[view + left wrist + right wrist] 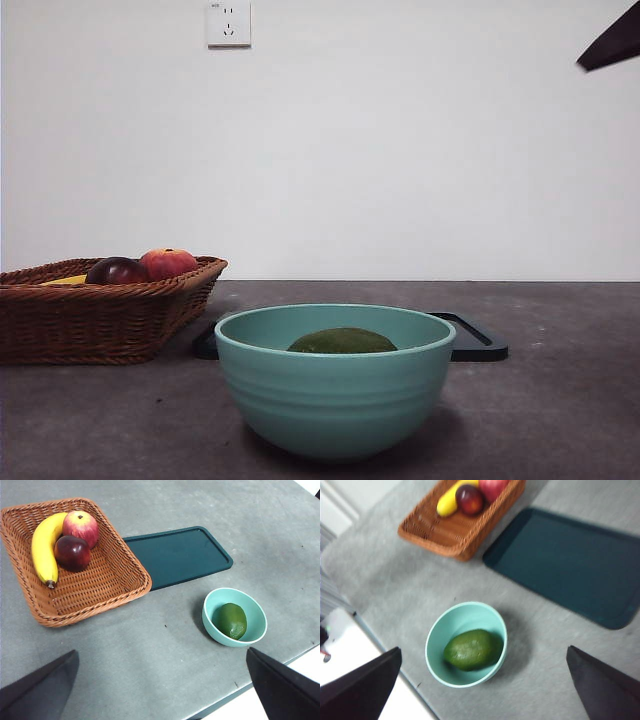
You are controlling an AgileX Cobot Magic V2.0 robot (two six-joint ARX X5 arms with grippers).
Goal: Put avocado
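Observation:
The avocado (342, 341) is dark olive-green and lies inside a teal bowl (335, 400) near the table's front edge. It also shows in the left wrist view as the avocado (230, 620) in the bowl (256, 632), and in the right wrist view as the avocado (471, 649) in the bowl (440, 632). My right gripper (484, 648) hovers high up, off to the right of the bowl, open and holding nothing. My left gripper (161, 652) is open too, high up, outside the front view. A black arm tip (612, 45) pokes in at the front view's top right corner.
A wicker basket (90, 320) stands at the left with a banana (44, 545), a red-orange apple (80, 526) and a dark maroon fruit (72, 552). A flat dark tray (177, 555) lies behind the bowl. The table's front edge (280, 662) runs close to the bowl.

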